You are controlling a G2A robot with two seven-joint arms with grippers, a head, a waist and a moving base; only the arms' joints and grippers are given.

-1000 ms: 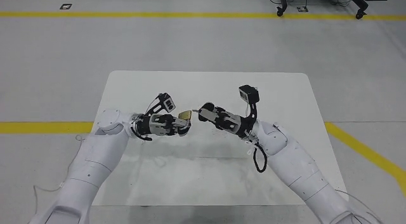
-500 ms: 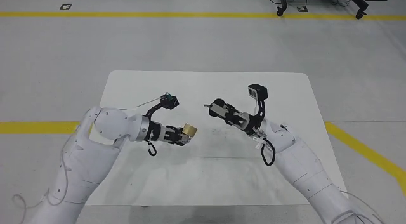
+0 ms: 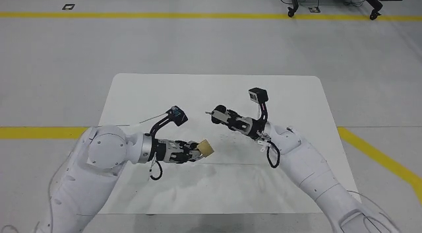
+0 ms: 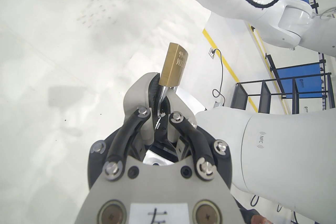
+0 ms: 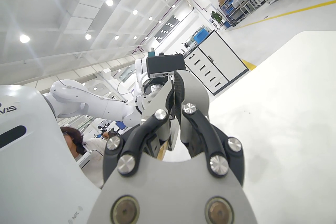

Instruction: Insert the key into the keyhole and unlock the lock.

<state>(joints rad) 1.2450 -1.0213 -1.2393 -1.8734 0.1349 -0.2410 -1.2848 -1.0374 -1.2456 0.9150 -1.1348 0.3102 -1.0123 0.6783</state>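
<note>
My left gripper (image 4: pixel 164 89) clamps the lock (image 4: pixel 175 63) by its shackle, the brass body sticking out above the table (image 3: pixel 290 94). My right gripper (image 5: pixel 175 82) pinches the key (image 3: pixel 208 112) (just a thin tip showing), held apart from the lock.

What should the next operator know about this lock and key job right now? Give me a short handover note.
Left gripper: shut on the padlock by its shackle, brass body sticking out, held above the table.
Right gripper: shut, with a thin tip at its fingers that looks like the key; a gap separates it from the padlock.
Done: both pieces are in hand.
Left: line the key up with the keyhole, insert it, turn, unlock.
</note>
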